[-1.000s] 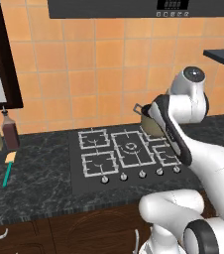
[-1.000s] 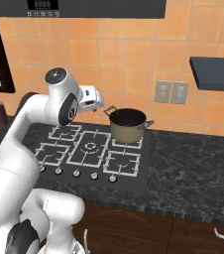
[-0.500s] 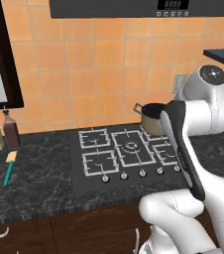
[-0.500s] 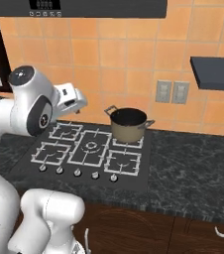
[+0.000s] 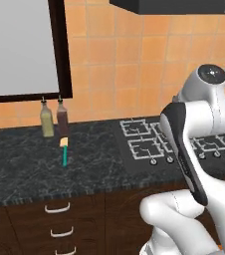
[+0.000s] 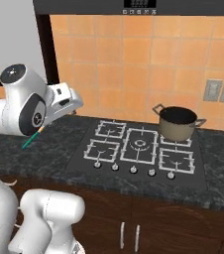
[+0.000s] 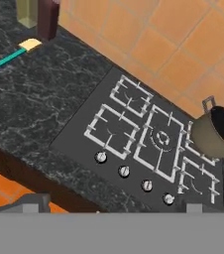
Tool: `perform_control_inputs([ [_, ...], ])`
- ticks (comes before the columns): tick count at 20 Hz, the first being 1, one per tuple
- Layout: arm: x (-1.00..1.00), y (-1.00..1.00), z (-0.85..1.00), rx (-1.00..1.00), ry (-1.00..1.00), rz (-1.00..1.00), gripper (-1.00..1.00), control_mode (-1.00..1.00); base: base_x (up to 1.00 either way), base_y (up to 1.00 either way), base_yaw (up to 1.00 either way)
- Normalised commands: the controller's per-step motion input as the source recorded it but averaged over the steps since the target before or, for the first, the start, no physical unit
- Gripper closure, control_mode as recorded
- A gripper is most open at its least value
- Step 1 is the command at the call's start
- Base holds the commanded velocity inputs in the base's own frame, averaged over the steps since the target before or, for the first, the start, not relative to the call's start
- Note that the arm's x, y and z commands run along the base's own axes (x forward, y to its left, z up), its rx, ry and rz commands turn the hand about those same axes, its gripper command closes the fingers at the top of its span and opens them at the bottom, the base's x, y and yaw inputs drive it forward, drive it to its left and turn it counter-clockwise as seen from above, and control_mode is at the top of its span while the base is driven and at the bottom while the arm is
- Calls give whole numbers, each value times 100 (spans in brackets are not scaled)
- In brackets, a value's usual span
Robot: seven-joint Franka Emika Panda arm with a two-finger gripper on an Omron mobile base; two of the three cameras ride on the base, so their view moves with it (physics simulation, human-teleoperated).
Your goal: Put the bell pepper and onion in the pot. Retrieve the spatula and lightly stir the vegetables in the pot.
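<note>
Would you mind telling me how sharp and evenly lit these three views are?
Left base view: flat light, the spatula soft-edged. Right base view: even light, faint sheen on the pot. Hand view: sharp hob, pot interior dark.

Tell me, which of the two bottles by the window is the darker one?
The reddish-brown bottle, standing directly behind the spatula. The other bottle beside it is a pale olive colour.

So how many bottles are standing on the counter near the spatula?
2. An olive bottle and a dark reddish bottle stand side by side against the wall, just behind the spatula blade. None look hidden.
</note>
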Motion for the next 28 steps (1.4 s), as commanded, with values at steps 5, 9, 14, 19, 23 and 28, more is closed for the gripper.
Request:
perform_control_inputs([
  [5, 0, 0, 0, 0, 0, 0, -100, 100, 3, 100, 3],
  [9, 0, 0, 0, 0, 0, 0, -100, 100, 24, 90, 0],
  [14, 0, 0, 0, 0, 0, 0, -100, 100, 30, 58, -7],
  [19, 11, 10, -9, 0, 0, -2, -100, -100, 37, 33, -11],
  [23, 32, -1, -51, 0, 15, -13, -100, -100, 0, 0, 0],
  [28, 34, -26, -68, 10, 22, -11, -100, -100, 0, 0, 0],
])
